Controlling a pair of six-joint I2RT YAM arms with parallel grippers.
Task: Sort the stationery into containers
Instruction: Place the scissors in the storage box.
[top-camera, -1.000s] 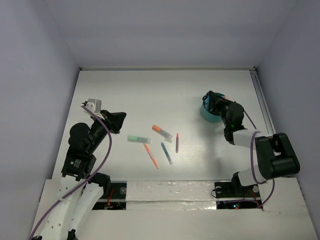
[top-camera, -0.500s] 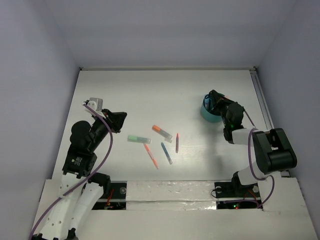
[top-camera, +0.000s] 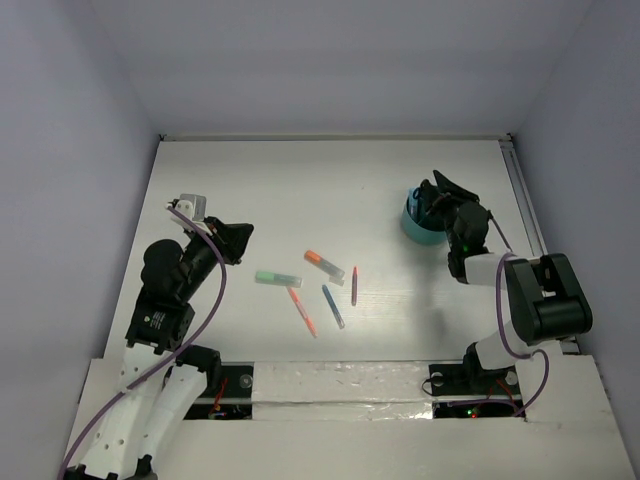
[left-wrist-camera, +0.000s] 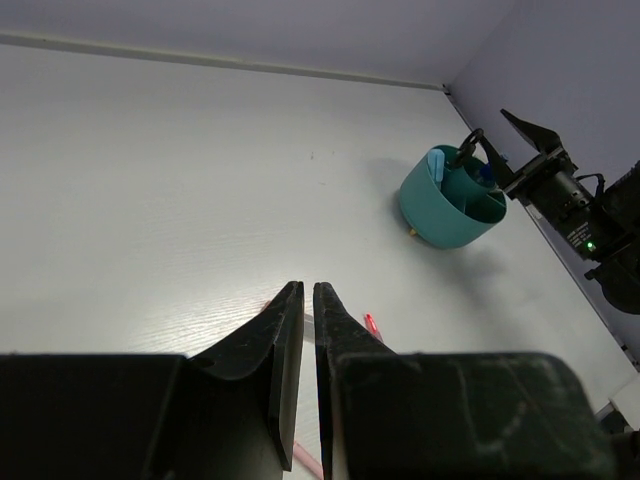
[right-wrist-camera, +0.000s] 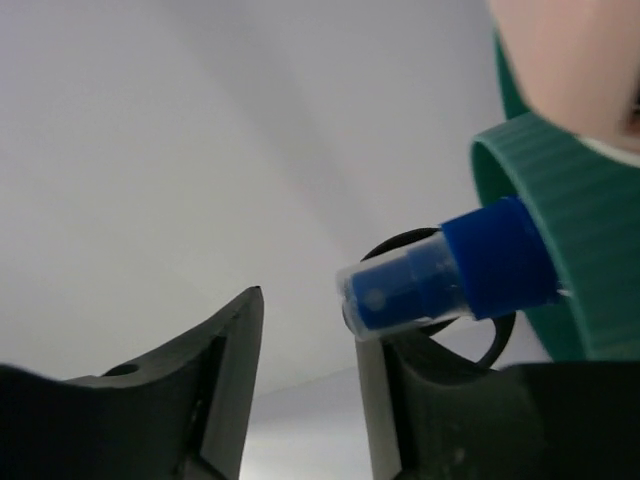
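Black-and-white arms (top-camera: 160, 300); looping purple cables (top-camera: 221, 285); small green light (left-wrist-camera: 590, 245)

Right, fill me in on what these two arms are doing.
The right gripper is at the teal cup with its jaws open, and a blue-capped marker sits at the cup's rim just beyond its fingers. The left gripper hangs shut and empty over the left side of the table. A green marker, orange marker, orange pen, blue pen and crayon lie loose mid-table, not yet sorted.
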